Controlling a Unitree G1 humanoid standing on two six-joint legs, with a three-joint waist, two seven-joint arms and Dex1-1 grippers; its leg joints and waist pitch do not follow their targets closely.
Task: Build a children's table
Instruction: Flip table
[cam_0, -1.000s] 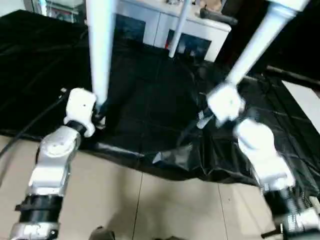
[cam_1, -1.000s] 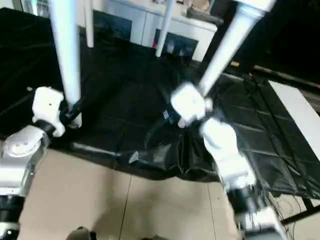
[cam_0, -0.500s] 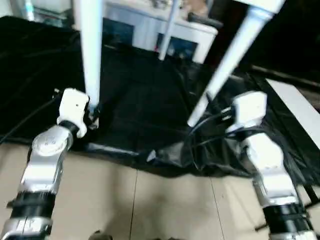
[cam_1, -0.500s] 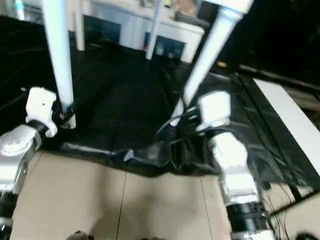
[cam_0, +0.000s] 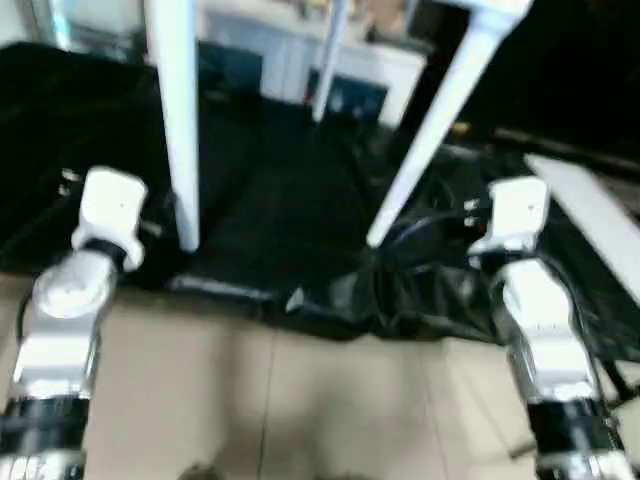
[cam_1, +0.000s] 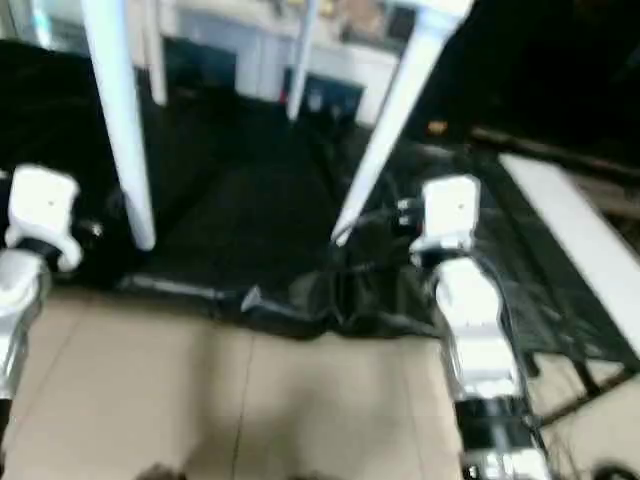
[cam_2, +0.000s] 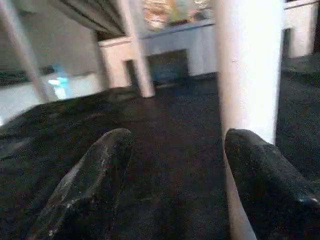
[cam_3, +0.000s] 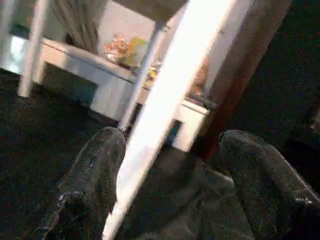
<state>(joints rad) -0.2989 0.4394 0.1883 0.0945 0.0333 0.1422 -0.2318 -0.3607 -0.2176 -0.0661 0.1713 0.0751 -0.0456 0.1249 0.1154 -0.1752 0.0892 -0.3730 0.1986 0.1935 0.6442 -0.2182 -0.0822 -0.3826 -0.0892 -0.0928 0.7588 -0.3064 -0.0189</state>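
Both grippers have let go: left gripper (cam_2: 175, 185) and right gripper (cam_3: 175, 185) hang with fingers spread beside the near legs (cam_0: 178, 130), so the children's table (cam_0: 490, 8) stands unaided.

Beige tile floor (cam_0: 330, 400), work table w/ black sheet (cam_0: 270, 210), white cabinet (cam_0: 300, 60) at back.

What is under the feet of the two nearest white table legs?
A black sheet lies on a work table under the left leg and the right leg. Its crumpled front edge hangs above beige floor tiles. The work table under the sheet is covered.
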